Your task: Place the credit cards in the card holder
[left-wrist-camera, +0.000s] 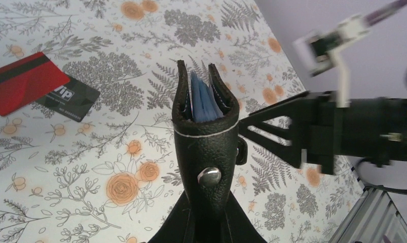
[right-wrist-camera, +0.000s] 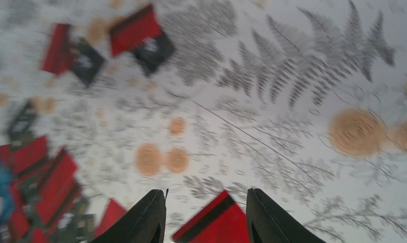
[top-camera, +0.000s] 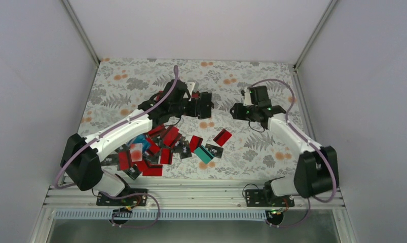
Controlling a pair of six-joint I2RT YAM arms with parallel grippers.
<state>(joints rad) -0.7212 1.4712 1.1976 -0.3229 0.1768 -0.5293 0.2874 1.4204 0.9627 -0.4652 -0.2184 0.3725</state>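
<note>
Mid-task: left gripper point(top-camera: 193, 106) clamped the card holder point(left-wrist-camera: 204, 136), right gripper point(right-wrist-camera: 206, 195) at 3 o'clock was open and empty; next move probably needed lining up with a card

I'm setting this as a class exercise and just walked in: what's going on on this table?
The left gripper holds the black card holder mouth-up above the table, a blue card already inside. The right gripper is open and empty nearby. Many cards lie loose on the flowered cloth.
</note>
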